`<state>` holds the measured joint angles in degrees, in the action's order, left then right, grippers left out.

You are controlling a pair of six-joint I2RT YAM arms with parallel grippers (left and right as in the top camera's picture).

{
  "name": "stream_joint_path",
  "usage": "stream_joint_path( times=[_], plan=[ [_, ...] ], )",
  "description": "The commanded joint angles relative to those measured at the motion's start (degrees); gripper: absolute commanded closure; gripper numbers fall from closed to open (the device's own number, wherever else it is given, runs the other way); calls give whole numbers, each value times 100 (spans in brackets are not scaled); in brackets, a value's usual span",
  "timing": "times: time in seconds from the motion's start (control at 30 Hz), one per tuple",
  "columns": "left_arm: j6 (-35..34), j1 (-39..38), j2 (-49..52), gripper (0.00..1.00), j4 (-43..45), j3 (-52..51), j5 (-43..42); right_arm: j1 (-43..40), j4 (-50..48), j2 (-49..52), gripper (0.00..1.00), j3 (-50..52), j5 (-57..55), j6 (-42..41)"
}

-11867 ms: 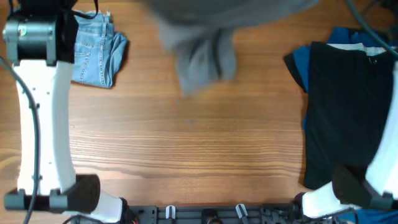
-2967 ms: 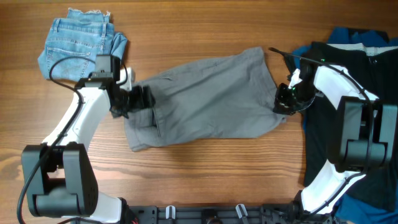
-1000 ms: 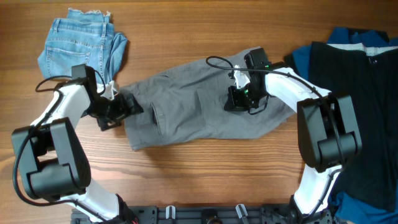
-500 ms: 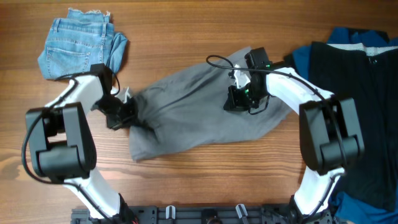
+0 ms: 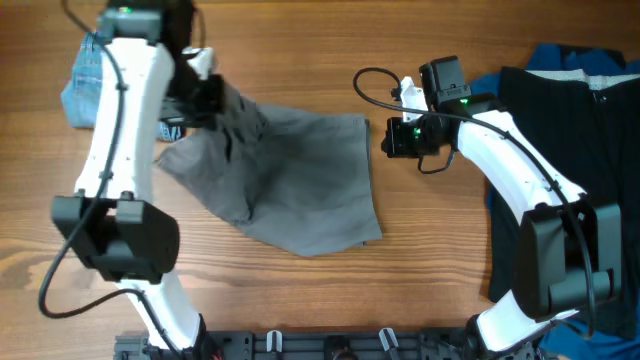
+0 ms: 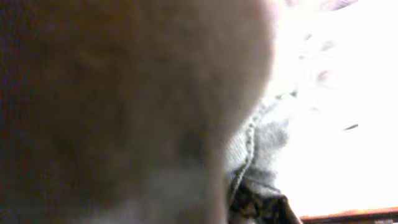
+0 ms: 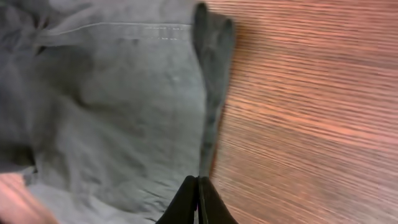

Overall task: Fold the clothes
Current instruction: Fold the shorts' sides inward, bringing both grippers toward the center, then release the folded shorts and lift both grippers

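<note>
The grey shorts point(image 5: 290, 180) lie partly spread on the middle of the wooden table, and their upper left end is raised and bunched. My left gripper point(image 5: 218, 100) is shut on that bunched end, held above the table. In the left wrist view, blurred grey cloth point(image 6: 261, 143) fills the left and middle of the frame and hides the fingers. My right gripper point(image 5: 385, 140) is at the shorts' upper right edge. In the right wrist view its fingers point(image 7: 199, 186) are pressed together, and the cloth's dark edge point(image 7: 208, 93) runs straight into the tips.
The light-blue denim shorts point(image 5: 80, 85) lie at the back left, mostly behind my left arm. Large black and blue garments point(image 5: 570, 170) cover the right side. Bare wooden table point(image 5: 430, 260) shows in front of the shorts and to their right.
My left arm has swung up and back, lifting the shorts' left end off the table. The cloth has shifted left and spread out. My right gripper has moved up to the shorts' right edge.
</note>
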<state>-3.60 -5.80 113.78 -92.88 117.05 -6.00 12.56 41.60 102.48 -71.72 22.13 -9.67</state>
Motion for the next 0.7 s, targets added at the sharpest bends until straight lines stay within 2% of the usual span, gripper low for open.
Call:
stream_joint_path(
  times=[0.0, 0.17, 0.27, 0.4, 0.43, 0.47, 0.5, 0.53, 0.6, 0.67],
  plan=[
    [-588, -577, -39, 95, 474, -129, -450, 2, 4, -57, 95, 11, -540, -470],
    [-1180, -1493, -39, 93, 1021, -809, -555, -140, 4, -57, 95, 11, -584, -748],
    [-1550, -1993, -39, 91, 1735, -1563, -610, -173, 28, -57, 95, 11, -584, -745],
    [-1823, -2597, -39, 94, 3042, -2267, -1572, -173, 31, -57, 95, 11, -584, -743],
    [-1834, -2752, -37, 82, 3217, -2341, -1508, -173, 31, -57, 94, 11, -584, -741],
    [-1832, -2907, -35, 35, 3412, -2417, -1427, -170, 31, -57, 87, 11, -581, -739],
    [-1825, -3058, -35, 0, 3554, -2459, -1386, -170, 31, -57, 79, 11, -581, -702],
    [-1751, -3134, -35, 0, 3637, -2459, -1390, -170, 44, -57, 70, 11, -579, -675],
    [-1373, -3108, -76, 0, 3510, -2315, -1388, -173, 87, -57, 60, 11, -579, -398],
    [-1309, -2765, -221, 0, 2868, -1825, -1327, -173, 151, -59, 55, 11, -579, -254]
  ],
)
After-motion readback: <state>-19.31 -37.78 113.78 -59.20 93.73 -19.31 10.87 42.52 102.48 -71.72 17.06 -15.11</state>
